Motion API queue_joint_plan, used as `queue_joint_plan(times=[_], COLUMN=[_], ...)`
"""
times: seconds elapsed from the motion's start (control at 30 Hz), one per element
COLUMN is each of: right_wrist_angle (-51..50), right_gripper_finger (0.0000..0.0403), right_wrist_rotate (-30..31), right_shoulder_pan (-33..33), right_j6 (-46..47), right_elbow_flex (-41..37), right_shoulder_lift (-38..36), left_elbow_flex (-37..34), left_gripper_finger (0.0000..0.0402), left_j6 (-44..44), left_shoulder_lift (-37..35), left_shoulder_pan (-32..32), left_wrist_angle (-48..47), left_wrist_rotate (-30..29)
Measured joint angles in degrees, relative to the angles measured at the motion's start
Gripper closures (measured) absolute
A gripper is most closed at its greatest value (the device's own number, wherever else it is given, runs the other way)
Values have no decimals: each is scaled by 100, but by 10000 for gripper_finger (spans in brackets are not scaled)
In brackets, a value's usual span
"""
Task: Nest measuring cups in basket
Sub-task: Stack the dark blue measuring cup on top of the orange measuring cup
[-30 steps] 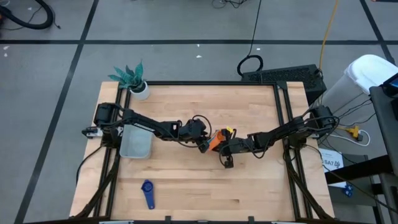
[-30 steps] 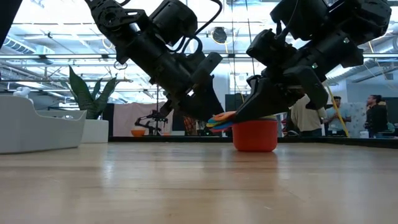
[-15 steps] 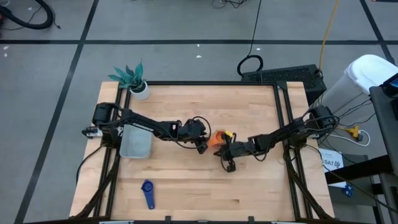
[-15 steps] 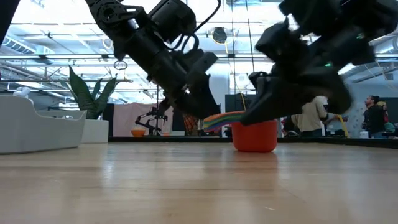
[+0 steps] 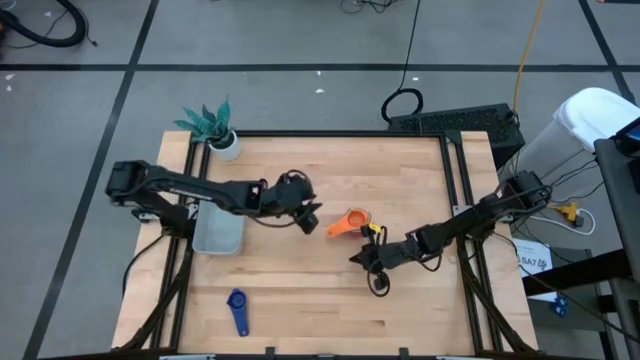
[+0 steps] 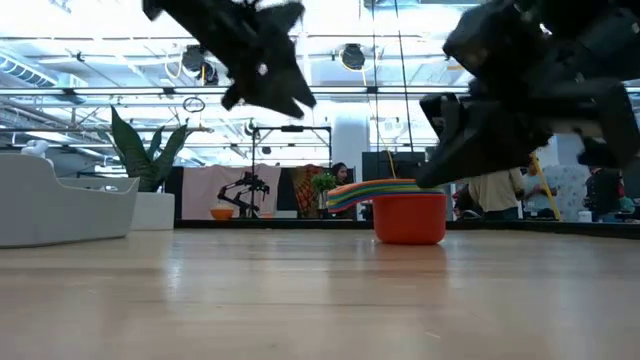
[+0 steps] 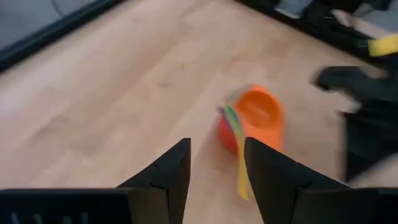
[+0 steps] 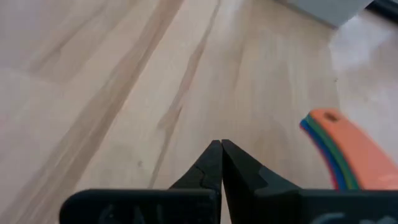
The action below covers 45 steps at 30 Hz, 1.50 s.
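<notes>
From above, the pale butcher-block wooden table (image 5: 300, 290) carries a nested stack of round plastic measuring cups (image 5: 349, 221), orange on top, near its middle, with the handles fanning toward the near-left. The left gripper (image 5: 308, 219) hangs just left of the stack, apart from it, with its fingers parted and nothing between them. The right gripper (image 5: 368, 258) sits near the stack on its near-right side, clenched and empty. The shallow pale grey-blue rectangular plastic basket (image 5: 218, 229) lies at the table's left edge, partly under the left arm. A lone dark blue plastic measuring cup (image 5: 237, 310) lies flat by the near-left edge, well apart from everything. A small white plant pot with teal leaves (image 5: 222, 139) stands at the far-left corner.

The low view shows what the high view cannot: the stack (image 6: 408, 216) stands upright on the wood, red bowl outermost, and a fan of coloured flat handles sticks out level to one side. Both dark arms hang clear above the tabletop. The basket's smooth curved wall (image 6: 62, 210) rises at the left, and people stand in the room behind.

The left wrist view looks past two parted dark fingers (image 7: 168, 175) at the orange-lined bowl (image 7: 252, 119), blurred.

The right wrist view shows tapered fingertips (image 8: 214, 163) pressed together over bare wood grain, with the layered handle ends (image 8: 341, 151) beside them.
</notes>
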Motion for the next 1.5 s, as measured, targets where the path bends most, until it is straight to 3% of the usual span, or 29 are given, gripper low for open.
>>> queue_joint_plan(times=[0.2,0.47,0.67,0.83,1.1,1.17,1.5], right_wrist_angle=[-961,-1215,-1209,-1120,-1054,-1071,-1060], right_gripper_finger=[403,403,403,403,403,403,403], right_wrist_rotate=[172,409,423,519,716,717,715], right_shoulder_pan=[55,60,58,58,58,58,58], right_j6=[235,556,879,1218,1187,1065,969], right_elbow_flex=[-6,-408,-1064,-1618,-2005,-2005,-2005], right_shoulder_lift=[2,-236,-897,-1690,-2720,-2842,-2964], left_elbow_flex=[1,54,648,1066,1297,1297,1304], left_gripper_finger=[250,250,250,250,250,250,250], left_j6=[-960,-3738,-5252,-6021,-6910,-7016,-7347], left_shoulder_lift=[-274,-274,-269,36,1232,1405,1468], left_shoulder_pan=[-816,-2151,-3120,-3631,-3990,-4075,-4305], left_wrist_angle=[-981,-3203,-4552,-4842,-5155,-5142,-5473], left_wrist_rotate=[3,36,301,622,2656,2916,2400])
